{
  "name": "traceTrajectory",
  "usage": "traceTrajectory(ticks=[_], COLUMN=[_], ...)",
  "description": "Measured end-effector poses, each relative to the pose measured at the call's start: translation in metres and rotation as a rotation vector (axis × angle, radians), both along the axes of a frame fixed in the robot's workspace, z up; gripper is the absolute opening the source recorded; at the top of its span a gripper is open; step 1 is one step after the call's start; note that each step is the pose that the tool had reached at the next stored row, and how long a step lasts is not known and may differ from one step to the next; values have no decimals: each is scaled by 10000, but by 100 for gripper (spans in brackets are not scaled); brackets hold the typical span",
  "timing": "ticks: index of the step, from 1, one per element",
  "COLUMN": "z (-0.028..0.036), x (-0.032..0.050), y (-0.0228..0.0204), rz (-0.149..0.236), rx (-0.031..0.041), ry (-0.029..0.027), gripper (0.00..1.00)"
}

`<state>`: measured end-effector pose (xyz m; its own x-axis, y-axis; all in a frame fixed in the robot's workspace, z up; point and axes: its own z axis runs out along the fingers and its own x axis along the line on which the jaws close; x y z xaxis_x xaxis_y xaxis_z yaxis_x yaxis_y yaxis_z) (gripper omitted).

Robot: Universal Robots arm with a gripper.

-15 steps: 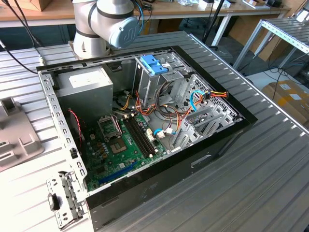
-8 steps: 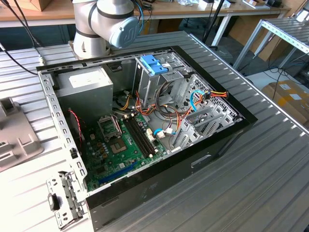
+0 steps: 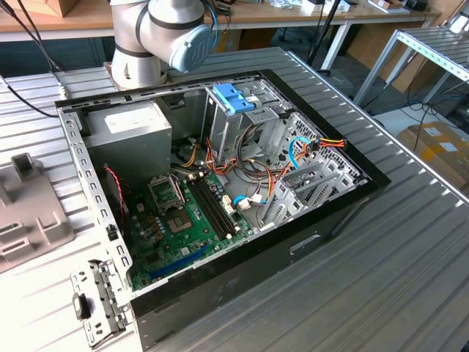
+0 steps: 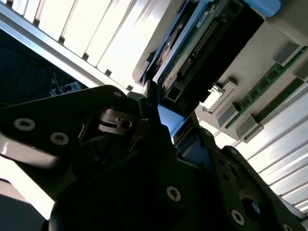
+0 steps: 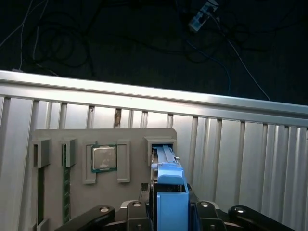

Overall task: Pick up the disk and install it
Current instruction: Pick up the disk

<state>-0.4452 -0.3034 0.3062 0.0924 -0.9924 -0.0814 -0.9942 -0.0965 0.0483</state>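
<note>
First wrist view: we look along the gripper (image 5: 169, 209) at the disk (image 5: 168, 180), standing on edge in a slot of the grey parts tray (image 5: 130, 137) on the slatted desk (image 5: 240, 159), near a processor chip (image 5: 104, 158). The jaws sit tight against the blue carrier's two flat sides, so we judge it clamped. The disk's long axis runs straight out from between the jaws into the slot. Whether its far end has lifted clear we cannot make out. In the exterior view the open computer case (image 3: 330, 213) lies on the desk.
</note>
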Motion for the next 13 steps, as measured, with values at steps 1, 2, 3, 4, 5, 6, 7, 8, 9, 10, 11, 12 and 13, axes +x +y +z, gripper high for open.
traceTrajectory(ticks=[1,2,3,4,5,6,7,8,9,10,11,12,13], z=[-13,-22,-26,-27,-28,-28,-28,-29,-29,-28,-28,-28,-27], x=[3,9,22,22,22,23,23,23,24,24,24,24,24], y=[-30,-46,-53,-53,-53,-54,-53,-53,-54,-54,-54,-54,-53], rz=[-5,-9,-18,-19,-18,-18,-18,-19,-17,-18,-18,-18,-23], rx=[0,0,-1,0,1,1,1,2,1,1,1,1,0], ry=[2,3,8,4,3,5,5,1,1,4,5,5,6], gripper=[37,37,37,37,37,37,37,37,38,44,51,51,51])
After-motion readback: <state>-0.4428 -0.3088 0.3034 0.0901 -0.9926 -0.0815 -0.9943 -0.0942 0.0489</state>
